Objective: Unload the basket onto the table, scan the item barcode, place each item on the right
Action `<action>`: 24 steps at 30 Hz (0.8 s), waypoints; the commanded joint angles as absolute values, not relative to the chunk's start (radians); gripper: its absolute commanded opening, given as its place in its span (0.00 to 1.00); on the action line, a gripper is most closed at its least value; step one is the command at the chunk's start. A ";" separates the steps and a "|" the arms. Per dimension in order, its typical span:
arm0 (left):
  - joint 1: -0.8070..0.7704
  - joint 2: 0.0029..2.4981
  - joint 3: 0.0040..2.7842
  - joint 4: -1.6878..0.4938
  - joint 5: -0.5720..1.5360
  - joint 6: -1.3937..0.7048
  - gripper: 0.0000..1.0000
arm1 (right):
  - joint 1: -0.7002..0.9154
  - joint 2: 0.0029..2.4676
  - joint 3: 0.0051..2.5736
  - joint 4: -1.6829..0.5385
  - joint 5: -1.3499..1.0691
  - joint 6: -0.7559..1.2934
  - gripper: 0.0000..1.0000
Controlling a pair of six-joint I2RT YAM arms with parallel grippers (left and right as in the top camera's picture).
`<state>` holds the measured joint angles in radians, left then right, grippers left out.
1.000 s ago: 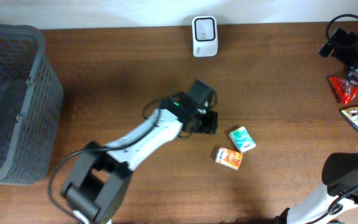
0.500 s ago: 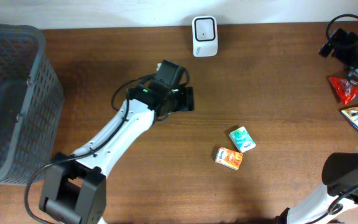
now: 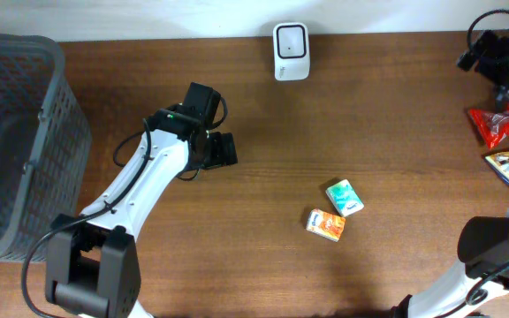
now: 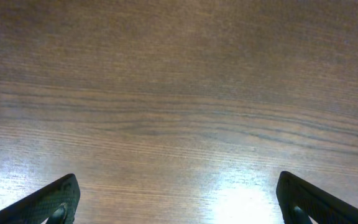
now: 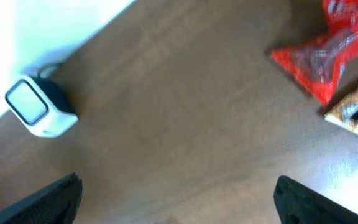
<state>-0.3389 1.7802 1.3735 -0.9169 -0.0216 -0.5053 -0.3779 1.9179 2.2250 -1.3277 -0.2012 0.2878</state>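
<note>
With the left end effector (image 3: 223,150) and the right end effector (image 5: 176,202) both spread and empty, the green box (image 3: 345,196), low right of centre, would have wanted a side pinch, its barcode face, unreadable here, turned toward the scanner (image 3: 291,51) at top centre.

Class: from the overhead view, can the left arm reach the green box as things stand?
Probably yes. The left gripper is open and empty, only bare table lies between it and the green box, and the orange box sits clear of that path.

Grey mesh basket (image 3: 64,150) (far left) sits on the wooden table (image 3: 396,124).
</note>
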 commanded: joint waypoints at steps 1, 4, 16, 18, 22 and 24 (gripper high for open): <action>-0.332 1.767 1.380 -0.914 -0.046 -0.496 0.99 | -0.373 1.919 2.224 -1.267 -0.202 0.286 0.99; -0.332 1.767 1.380 -0.913 -0.046 -0.496 0.99 | -0.373 1.919 2.224 -1.245 -0.222 0.315 0.99; -0.332 1.767 1.380 -0.887 -0.046 -0.496 0.99 | 0.107 1.939 1.814 -1.595 -0.162 0.019 0.99; -0.332 1.767 1.380 -0.887 -0.046 -0.496 0.99 | 0.181 1.939 1.665 -1.545 -0.117 0.057 0.90; -0.332 1.767 1.380 -0.887 -0.046 -0.496 0.99 | 0.245 1.939 1.491 -1.422 -0.097 0.087 0.57; -0.332 1.767 1.380 -0.887 -0.046 -0.496 0.99 | 0.280 1.939 1.443 -1.340 -0.097 0.134 0.45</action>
<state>-0.3389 1.7802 1.3735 -0.8867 -0.0345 -0.5053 0.2466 1.9476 1.4780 -1.3895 -0.1169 0.0814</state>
